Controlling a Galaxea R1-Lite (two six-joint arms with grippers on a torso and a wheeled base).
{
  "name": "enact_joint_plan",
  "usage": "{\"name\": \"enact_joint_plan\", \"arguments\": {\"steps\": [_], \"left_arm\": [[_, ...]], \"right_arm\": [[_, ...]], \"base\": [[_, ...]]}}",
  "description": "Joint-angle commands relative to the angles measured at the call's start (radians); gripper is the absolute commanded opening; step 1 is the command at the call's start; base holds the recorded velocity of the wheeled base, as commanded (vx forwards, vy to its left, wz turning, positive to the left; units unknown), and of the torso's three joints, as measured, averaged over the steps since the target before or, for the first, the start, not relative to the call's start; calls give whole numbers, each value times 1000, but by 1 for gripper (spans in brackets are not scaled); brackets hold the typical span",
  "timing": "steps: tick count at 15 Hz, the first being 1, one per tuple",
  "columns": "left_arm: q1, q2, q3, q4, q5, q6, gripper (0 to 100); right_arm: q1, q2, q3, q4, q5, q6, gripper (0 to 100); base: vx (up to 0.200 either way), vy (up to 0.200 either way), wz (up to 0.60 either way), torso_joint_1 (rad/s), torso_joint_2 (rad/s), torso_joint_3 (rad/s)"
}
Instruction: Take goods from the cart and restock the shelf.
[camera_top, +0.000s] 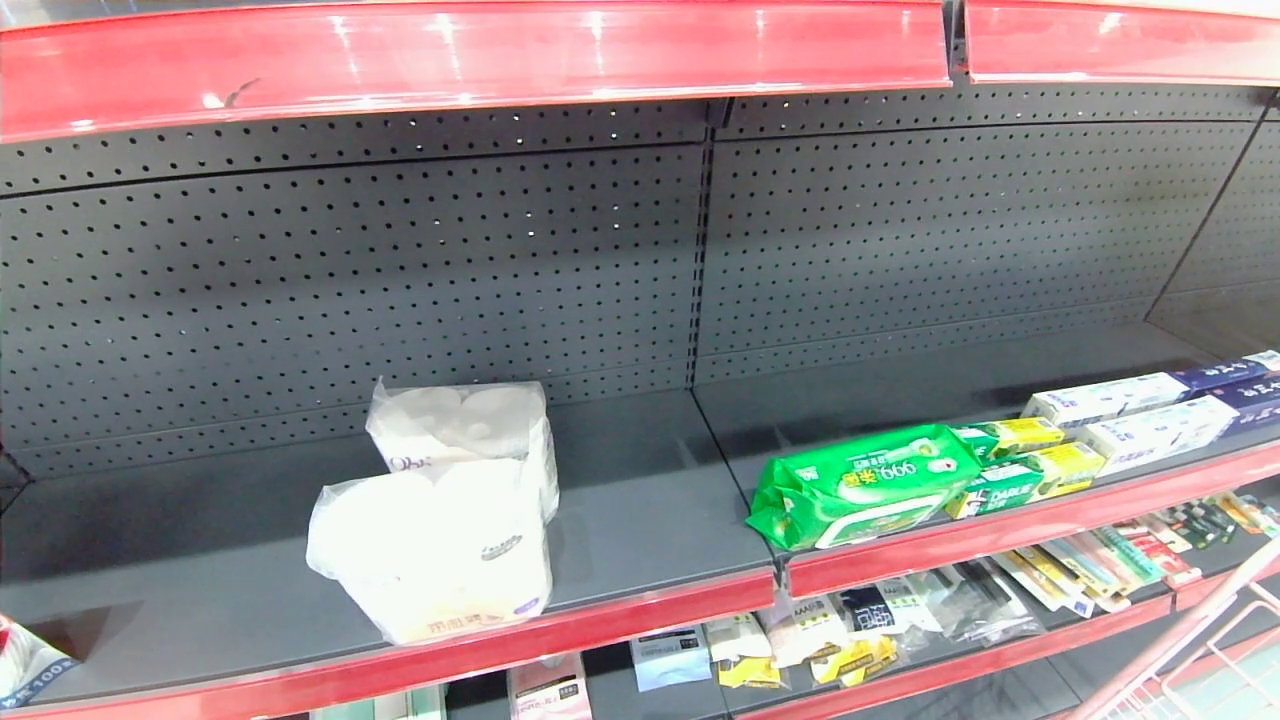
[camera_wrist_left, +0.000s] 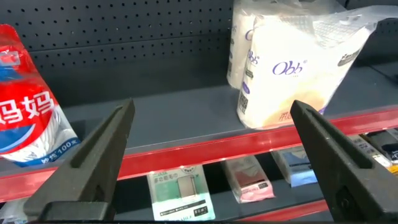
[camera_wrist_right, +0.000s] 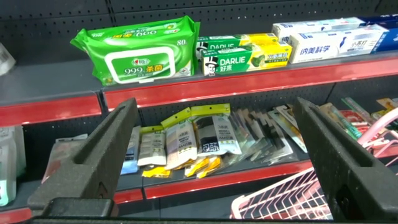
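Left gripper (camera_wrist_left: 211, 171) is spread wide and holds nothing; it faces the front of the shelf (camera_top: 640, 520). Right gripper (camera_wrist_right: 214, 171) is spread just as wide and is also empty, facing the shelf farther right, above the pink wire cart (camera_wrist_right: 292, 199). The cart's contents cannot be made out.

Stock on the shelf, from left to right:
- A red, white and blue bag (camera_top: 25, 655) is set at the far left edge.
- Two toilet paper packs (camera_top: 435, 545) are stood one behind the other, the front one at the red edge strip (camera_top: 660, 610).
- A bare span of shelf follows.
- A green wipes pack (camera_top: 865, 480) is laid flat, touching the green and yellow boxes (camera_top: 1020, 465).
- White boxes (camera_top: 1130, 415) and blue boxes (camera_top: 1240, 385) complete the row.
- Sachets (camera_wrist_right: 186, 140) are laid on the lower shelf.

Procedure, as judged: goods have yet to be taken from the cart. The right gripper, being nearer the cart, is best used. An item should be gripped across its narrow side, lifted clear of the wire rim, then set in the bare span, behind the edge strip. Soft packs should be squeezed lightly.

Labelling: printed faces are turned to the aisle. Purple lettering is carried by the toilet paper packs and a white panel by the wipes pack. New stock should be faced the same way.
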Motion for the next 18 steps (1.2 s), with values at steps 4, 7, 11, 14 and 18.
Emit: {"name": "enact_joint_plan", "arguments": {"steps": [4, 7, 11, 14, 18], "left_arm": [[0, 2, 0, -1, -1, 2, 100], [0, 2, 0, -1, -1, 2, 100], [0, 2, -1, -1, -1, 0, 100], [0, 2, 0, -1, -1, 0, 100], [0, 2, 0, -1, -1, 0, 100]], "right_arm": [[1, 2, 0, 0, -2, 3, 100], [1, 2, 0, 0, -3, 1, 100], [-1, 0, 0, 0, -3, 4, 100], [-1, 0, 0, 2, -9, 3, 100], [-1, 0, 0, 2, -22, 3, 100]], "base": [[0, 0, 600, 1, -1, 1], [0, 0, 600, 9, 2, -6], [0, 0, 0, 0, 0, 0], [0, 0, 0, 0, 0, 0], [0, 0, 0, 0, 0, 0]]}}
